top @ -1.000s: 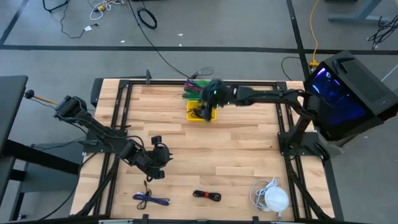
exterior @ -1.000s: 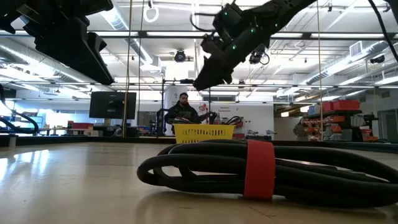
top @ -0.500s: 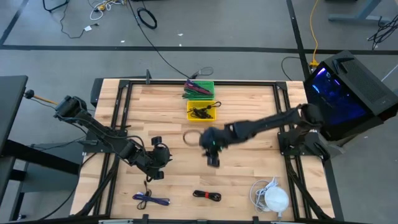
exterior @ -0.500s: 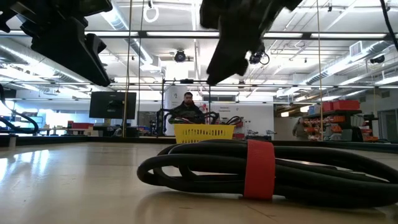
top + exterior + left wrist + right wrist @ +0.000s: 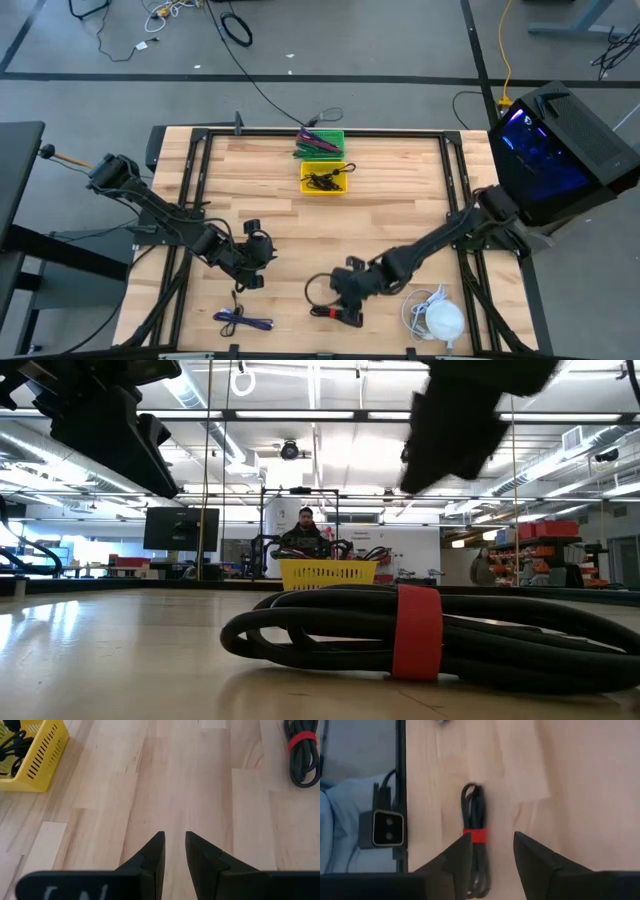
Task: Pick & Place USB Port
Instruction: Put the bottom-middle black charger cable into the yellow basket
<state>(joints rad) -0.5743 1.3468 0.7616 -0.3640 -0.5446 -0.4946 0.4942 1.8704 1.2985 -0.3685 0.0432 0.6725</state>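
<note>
1. Dark, the right hand (image 5: 345, 300) hangs low over the near edge of the worktop (image 5: 400, 200), its two fingers (image 5: 462, 857) parted with nothing between them.
2. Just under and ahead of that hand lies a coiled black cable (image 5: 475, 835) bound with a red strap (image 5: 474, 836); in the right wrist view it sits in line with the gap between the fingers, untouched.
3. From table height, the same cable (image 5: 420, 630) lies flat on the wood close to the camera, with the right hand (image 5: 455, 430) above it.
4. Off to the right of that hand sits a white cable bundle (image 5: 435, 315).
5. A blue cable (image 5: 243, 321) lies near the front left corner.
6. Over the left part of the worktop, the left hand (image 5: 255, 255) waits, its fingers (image 5: 152, 855) a little apart and empty.
7. At the far edge stand a yellow basket (image 5: 325, 178) holding black cables and a green basket (image 5: 320, 143) behind it.
8. A person (image 5: 303, 532) sits beyond the worktop in the room.
</note>
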